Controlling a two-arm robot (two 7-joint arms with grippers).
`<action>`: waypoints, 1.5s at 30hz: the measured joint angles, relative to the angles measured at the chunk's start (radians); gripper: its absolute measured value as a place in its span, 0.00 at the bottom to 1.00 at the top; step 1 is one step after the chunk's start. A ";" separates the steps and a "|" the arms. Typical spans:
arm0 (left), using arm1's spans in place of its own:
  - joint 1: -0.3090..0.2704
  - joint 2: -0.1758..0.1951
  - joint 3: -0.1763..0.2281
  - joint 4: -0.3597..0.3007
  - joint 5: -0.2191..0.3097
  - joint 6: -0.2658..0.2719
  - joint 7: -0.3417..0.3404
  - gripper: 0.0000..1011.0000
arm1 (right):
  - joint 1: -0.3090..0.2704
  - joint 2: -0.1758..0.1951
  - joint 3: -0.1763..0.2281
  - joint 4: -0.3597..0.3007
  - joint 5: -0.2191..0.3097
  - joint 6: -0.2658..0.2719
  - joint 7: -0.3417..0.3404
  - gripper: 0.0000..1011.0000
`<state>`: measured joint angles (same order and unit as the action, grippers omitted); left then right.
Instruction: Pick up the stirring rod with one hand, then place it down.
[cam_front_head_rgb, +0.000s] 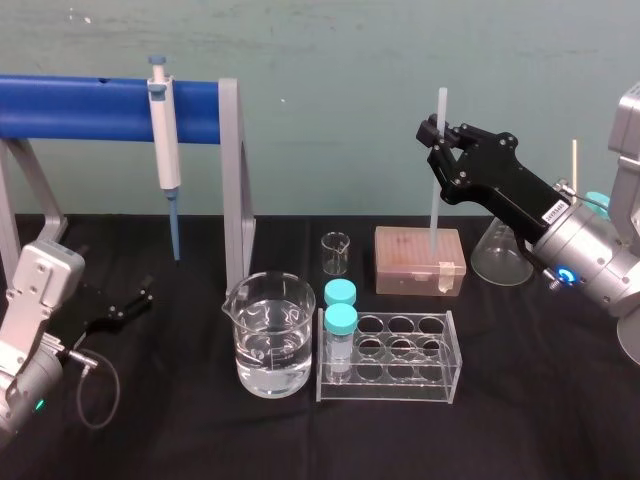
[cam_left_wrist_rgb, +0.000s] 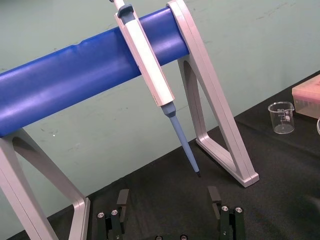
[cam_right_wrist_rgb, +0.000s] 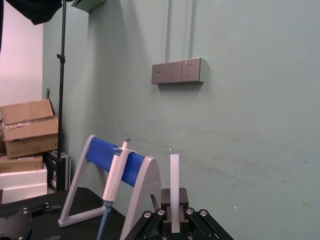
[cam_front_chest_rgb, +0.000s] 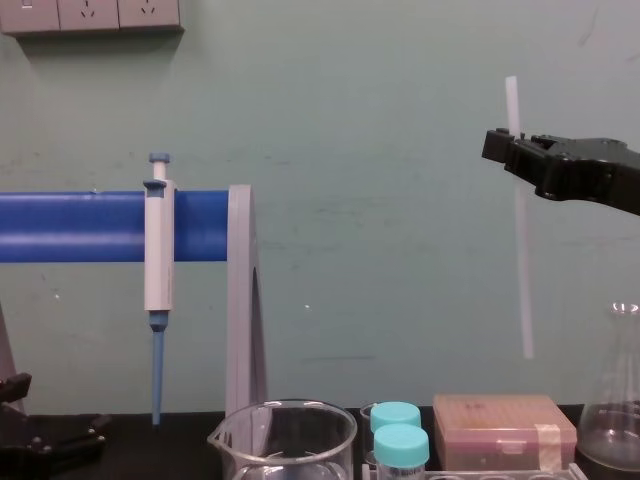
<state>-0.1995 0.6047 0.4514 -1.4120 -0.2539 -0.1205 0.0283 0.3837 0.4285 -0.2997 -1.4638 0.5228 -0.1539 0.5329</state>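
Nearest the head camera, a rack (cam_front_head_rgb: 385, 392) and a beaker (cam_front_head_rgb: 250, 320) are seen. Above the box (cam_front_head_rgb: 400, 268) behind them, the rod (cam_front_head_rgb: 434, 200) is held upright in the air, clamped near its upper end by the closed right gripper (cam_front_head_rgb: 437, 135). The left gripper (cam_left_wrist_rgb: 168, 200) is parked low at the left, spread wide and empty. The rod is judged light, stiff, smooth and perhaps brittle; a mid-length hold would swing less. A label (cam_front_head_rgb: 553, 212) on the right gripper cannot be read.

pipette (cam_front_head_rgb: 163, 130) hanging on blue stand (cam_front_head_rgb: 80, 108) | beaker (cam_front_head_rgb: 268, 322) beside tube rack (cam_front_head_rgb: 400, 386) | tip box (cam_front_head_rgb: 405, 262) behind
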 joint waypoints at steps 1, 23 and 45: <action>0.000 0.000 0.000 0.000 0.000 0.000 0.000 0.99 | 0.002 0.000 0.000 0.002 0.000 0.000 0.001 0.08; 0.000 0.000 0.000 0.000 0.000 0.000 0.000 0.99 | 0.012 -0.003 -0.004 0.024 0.002 0.000 0.010 0.08; 0.000 0.000 0.000 0.000 0.000 0.000 0.000 0.99 | 0.020 -0.007 -0.012 0.041 -0.002 -0.001 0.013 0.08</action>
<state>-0.1995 0.6047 0.4514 -1.4120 -0.2539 -0.1205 0.0283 0.4039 0.4211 -0.3121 -1.4231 0.5207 -0.1549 0.5460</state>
